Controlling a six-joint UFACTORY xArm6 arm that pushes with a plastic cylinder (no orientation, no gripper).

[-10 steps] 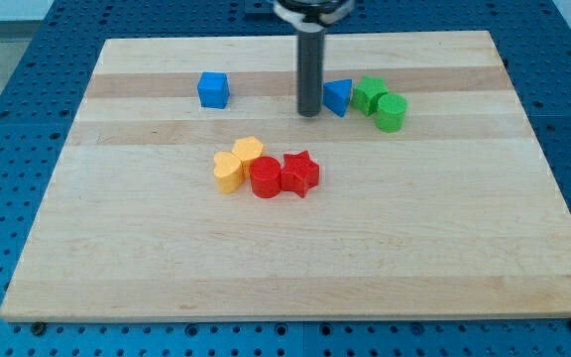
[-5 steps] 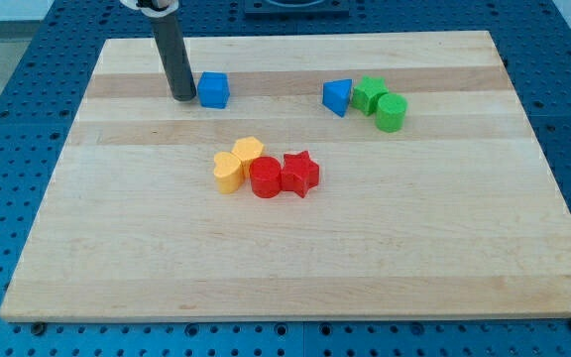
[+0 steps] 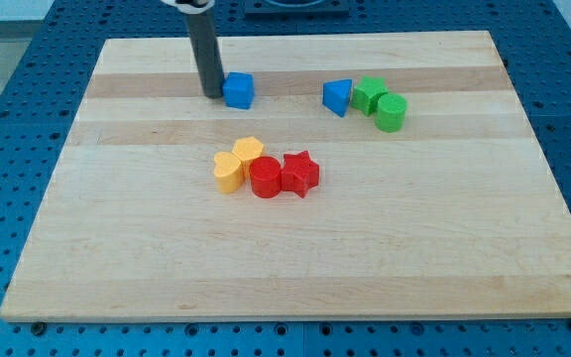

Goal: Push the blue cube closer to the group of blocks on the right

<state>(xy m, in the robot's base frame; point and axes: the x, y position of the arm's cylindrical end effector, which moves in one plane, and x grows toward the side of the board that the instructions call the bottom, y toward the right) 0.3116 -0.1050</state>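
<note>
The blue cube [image 3: 238, 90] sits on the wooden board [image 3: 295, 248] in the upper middle. My tip [image 3: 211, 94] stands right against the cube's left side. To the view's right lies a group: a blue triangular block [image 3: 337, 97], a green block [image 3: 368, 94] and a green cylinder [image 3: 392, 113], touching one another. A gap of board separates the cube from the blue triangular block.
Below the cube, near the board's middle, lies a cluster: two yellow blocks [image 3: 228, 171] [image 3: 248, 152], a red cylinder [image 3: 265, 178] and a red star [image 3: 300, 174]. Blue perforated table surrounds the board.
My tip went from beside the blue triangular block over to the cube's left side, then pushed the cube a short way to the right. The other blocks have not moved.
</note>
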